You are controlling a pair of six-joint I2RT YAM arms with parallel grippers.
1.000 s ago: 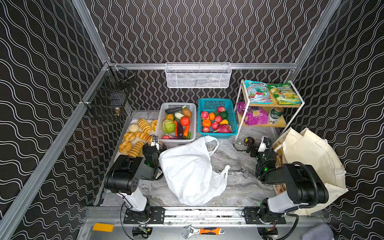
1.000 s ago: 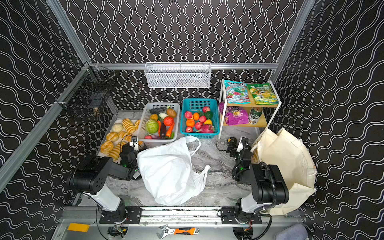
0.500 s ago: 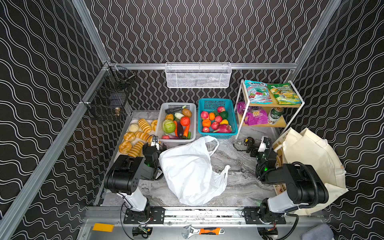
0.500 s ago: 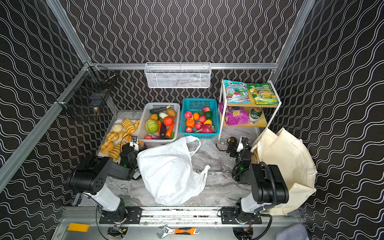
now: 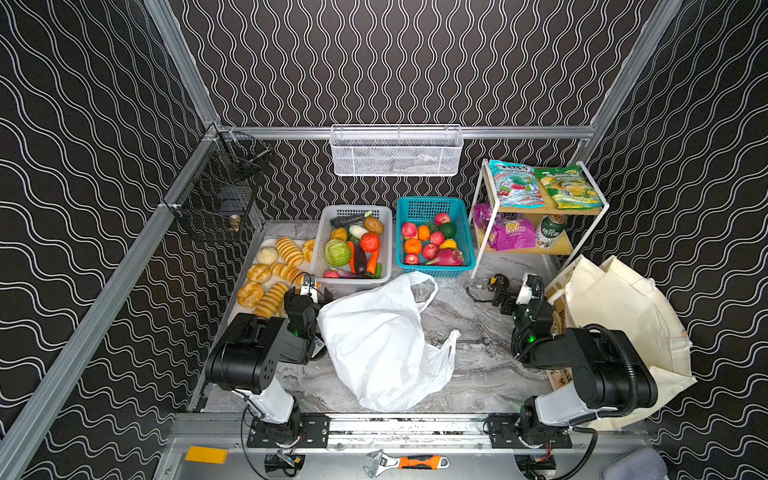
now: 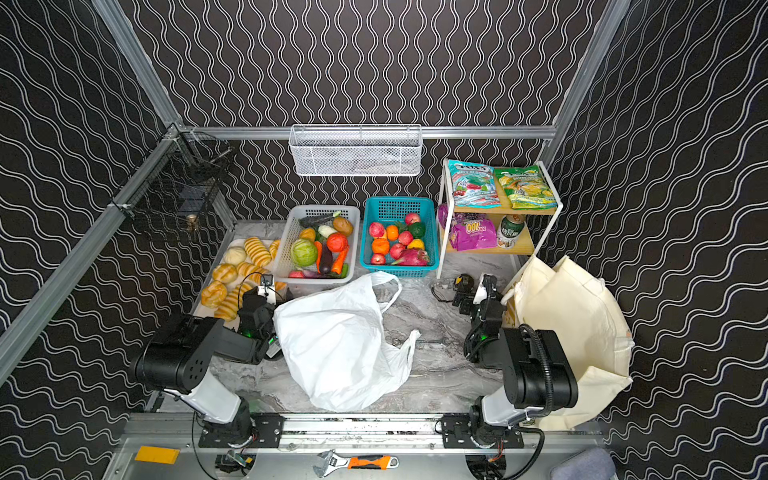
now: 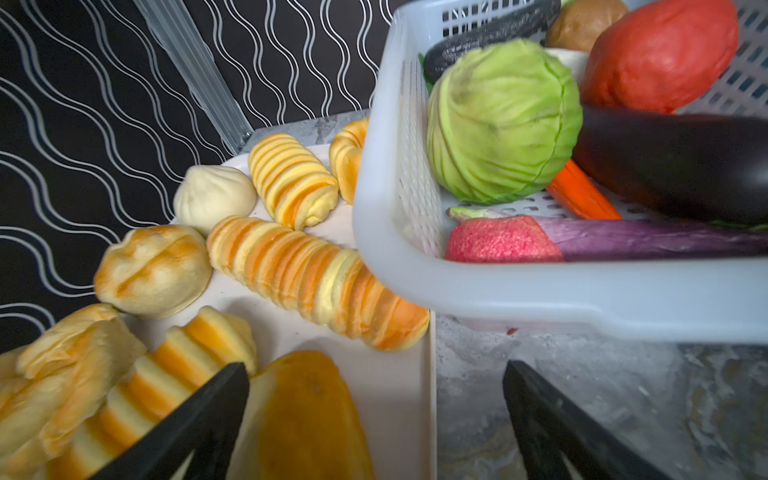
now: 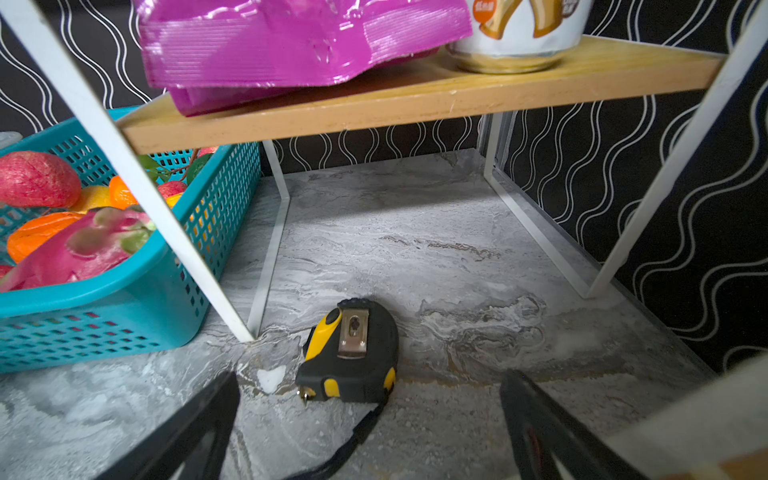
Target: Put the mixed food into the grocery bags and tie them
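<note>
- Nothing has moved since a second ago: both arms sit folded low at the near edge of the desk (image 5: 457, 324), and no item has shifted.
- By my judgement the task is still at its start. All the food lies in its stores, I see none in either bag, and neither bag is tied.
- Left claw (image 7: 374, 365): jaws apart and empty, above the edge of the bread tray (image 7: 399, 399), just beside the white basket (image 7: 540, 299).
- Right claw (image 8: 370, 374): jaws apart and empty, facing a tape measure (image 8: 353, 353) on the desk below the shelf rack (image 8: 415, 104).
- Grocery bags, two. A white plastic carrier bag (image 5: 382, 336) lies crumpled mid-desk between the arms. A cream canvas tote (image 5: 623, 307) slumps at the right edge.
- Snack packets, three seen. The teal packet (image 5: 515, 185) and green packet (image 5: 567, 187) lie on the upper shelf, and the purple packet (image 5: 505, 232) on the lower.
- Drink can (image 5: 550, 230), one, beside the purple packet.
- In the white basket there are one cabbage (image 7: 503, 120), one tomato (image 7: 660, 54), one dark aubergine (image 7: 685, 166), one long purple aubergine (image 7: 644, 245) and two carrots (image 7: 582, 195). The others are partly hidden.
- Teal basket (image 5: 430, 200), one, holding toy fruit too heaped to count surely.
- Bread rolls number several, with the left arm covering some.
</note>
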